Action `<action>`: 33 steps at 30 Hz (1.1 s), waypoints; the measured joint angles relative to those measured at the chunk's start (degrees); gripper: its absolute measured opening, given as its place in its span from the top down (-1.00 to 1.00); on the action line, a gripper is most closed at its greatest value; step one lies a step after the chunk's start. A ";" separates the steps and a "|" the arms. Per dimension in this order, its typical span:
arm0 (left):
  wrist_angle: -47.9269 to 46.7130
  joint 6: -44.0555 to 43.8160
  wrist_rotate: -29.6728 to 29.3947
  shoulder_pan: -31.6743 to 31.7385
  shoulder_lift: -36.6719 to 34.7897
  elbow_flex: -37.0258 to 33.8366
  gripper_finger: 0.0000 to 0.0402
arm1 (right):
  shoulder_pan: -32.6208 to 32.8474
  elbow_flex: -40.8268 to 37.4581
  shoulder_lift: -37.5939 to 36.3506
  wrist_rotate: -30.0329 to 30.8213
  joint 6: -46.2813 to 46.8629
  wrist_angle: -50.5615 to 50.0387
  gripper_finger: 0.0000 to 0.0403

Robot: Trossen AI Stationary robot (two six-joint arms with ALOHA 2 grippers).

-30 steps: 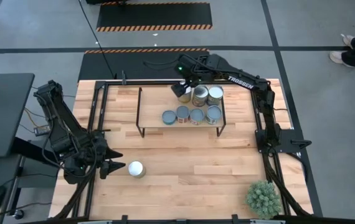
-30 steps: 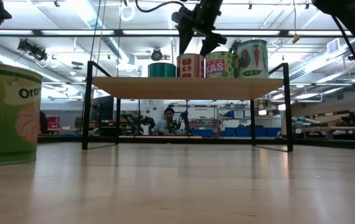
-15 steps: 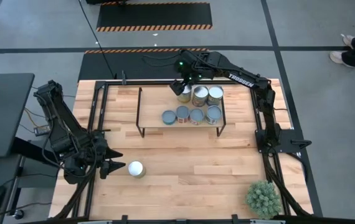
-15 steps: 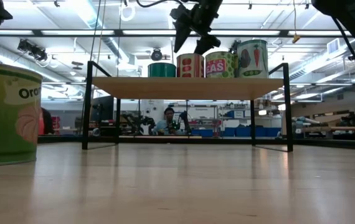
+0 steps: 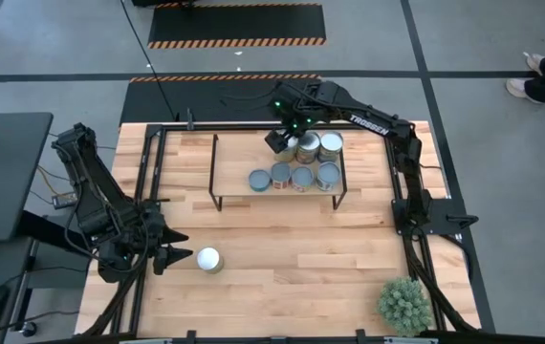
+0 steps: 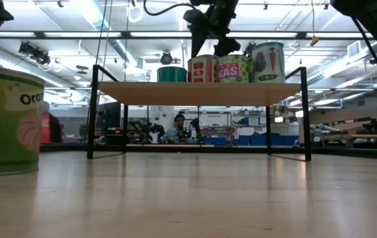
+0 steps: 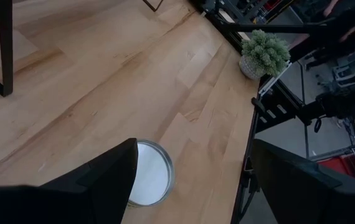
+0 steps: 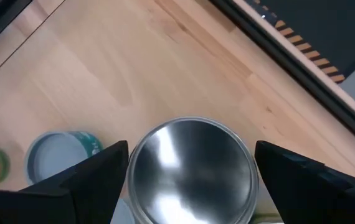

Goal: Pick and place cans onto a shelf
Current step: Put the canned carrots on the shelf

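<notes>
Right pincer (image 5: 284, 141) spread over a shelf (image 5: 239, 162) can (image 8: 191, 168); lifting off-centre could topple the neighbours.

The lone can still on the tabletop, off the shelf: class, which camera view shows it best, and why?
The high view: the can shows whole beside the open left gripper. The left wrist view shows only its top; the low view crops its side; the right wrist view misses it.

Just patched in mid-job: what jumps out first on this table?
The cluster of cans on the shelf at the table's far side, with the right gripper open above the back row's left can. Then the lone can near the front left, just ahead of the open left gripper.
</notes>
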 joint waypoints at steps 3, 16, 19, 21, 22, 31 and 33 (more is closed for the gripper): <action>0.01 0.04 0.00 0.00 0.00 0.00 -0.56 | 0.01 0.00 0.00 1.69 0.32 0.80 -0.77; 0.07 -0.11 0.02 0.00 0.02 0.00 -0.56 | -0.17 0.00 0.00 1.31 8.40 -1.28 -0.77; 0.05 -0.09 0.02 0.00 0.02 0.00 -0.56 | -0.17 0.00 -0.02 1.29 8.57 -1.26 -0.77; 0.05 -0.09 0.04 0.00 0.02 0.00 -0.56 | -0.23 0.00 -0.08 1.29 8.57 -1.24 -0.77; 0.05 -0.07 0.04 0.00 0.00 0.00 -0.56 | -0.32 0.00 -0.09 1.26 8.58 -1.22 -0.77; 0.14 0.51 0.07 0.00 0.01 0.00 -0.56 | -0.34 0.00 -0.11 1.14 7.78 -0.08 -0.77; 0.14 0.58 0.13 0.00 0.02 0.00 -0.56 | -0.34 0.00 -0.11 1.16 7.49 -0.06 -0.77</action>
